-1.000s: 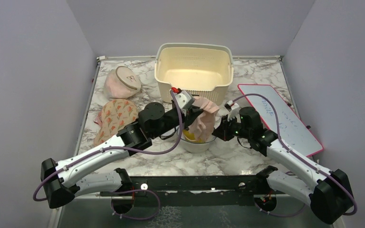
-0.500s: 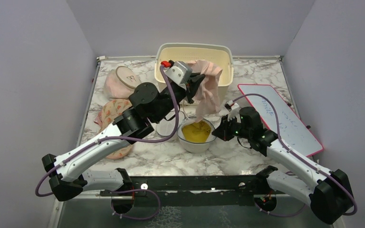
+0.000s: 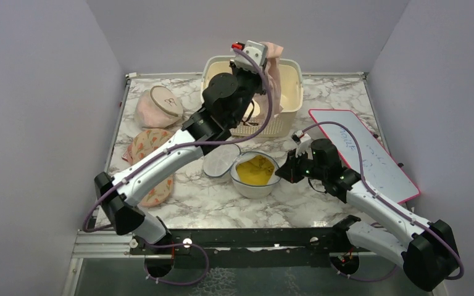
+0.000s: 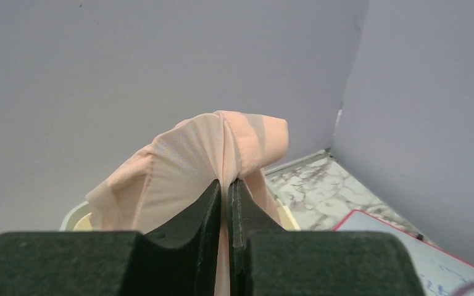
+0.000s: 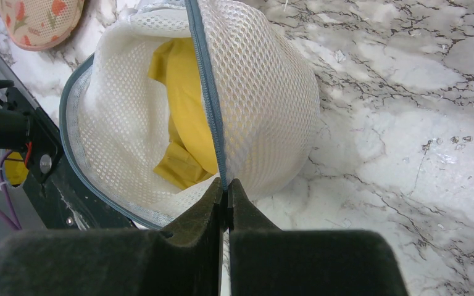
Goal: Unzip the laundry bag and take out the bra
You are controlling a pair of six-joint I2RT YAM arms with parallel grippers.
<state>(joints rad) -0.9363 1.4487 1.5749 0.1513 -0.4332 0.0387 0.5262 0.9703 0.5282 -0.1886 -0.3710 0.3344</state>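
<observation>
The white mesh laundry bag [image 3: 256, 174] stands open at the table's middle, its round lid [image 3: 220, 161] flapped to the left, a yellow garment [image 3: 254, 169] inside. My right gripper [image 3: 289, 171] is shut on the bag's grey zip rim [image 5: 210, 117] at its right side. My left gripper [image 3: 265, 60] is shut on the peach bra [image 3: 275, 65] and holds it high over the cream basket [image 3: 287, 111]. In the left wrist view the bra [image 4: 185, 166] drapes over the shut fingers [image 4: 207, 209]. The yellow garment [image 5: 188, 111] shows through the open bag in the right wrist view.
A pinkish round bag [image 3: 157, 106] lies at the back left. A floral fabric piece [image 3: 151, 154] lies in front of it. A whiteboard with a red edge [image 3: 370, 151] lies on the right. Walls close the table on three sides.
My left arm has lifted the bra out of the laundry bag and carried it up and back over the basket. The yellow garment now shows. The right arm has not moved.
</observation>
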